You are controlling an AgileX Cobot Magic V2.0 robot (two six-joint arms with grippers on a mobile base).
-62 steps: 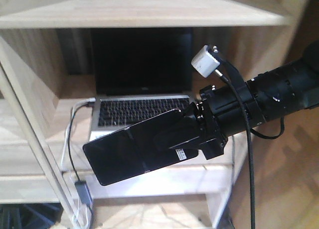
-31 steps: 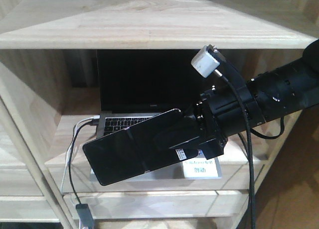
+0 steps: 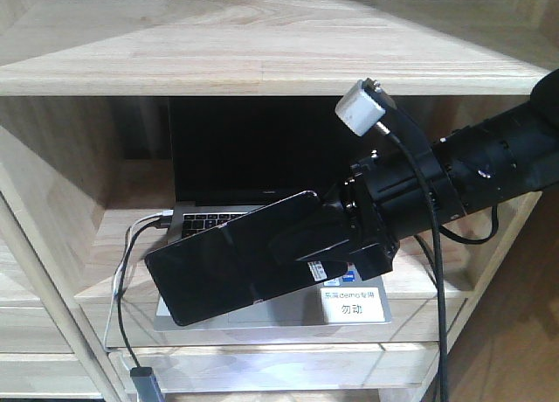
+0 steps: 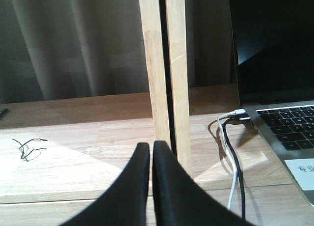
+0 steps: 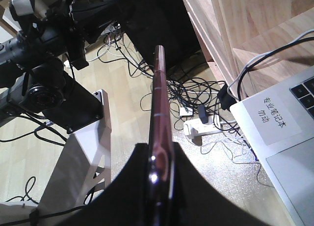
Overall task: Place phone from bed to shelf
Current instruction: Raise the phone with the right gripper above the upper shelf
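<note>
Your right gripper [image 3: 349,245] pinches the phone [image 3: 231,258] by one end, holding it tilted in the air in front of the shelf [image 3: 262,44], over the open laptop [image 3: 253,157] in the compartment. Your left gripper [image 4: 151,157] has its fingers pressed together, holding nothing, near the shelf's upright [image 4: 164,64].

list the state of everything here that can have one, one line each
phone: held off the shelf by the right gripper, tilted, screen dark
right gripper: shut on the phone's edge
left gripper: shut, holding nothing
laptop: open on the shelf, screen dark
shelf: top board bare in view, laptop in the compartment below
cables: plugged into the laptop's side, hanging over the board's edge
</note>
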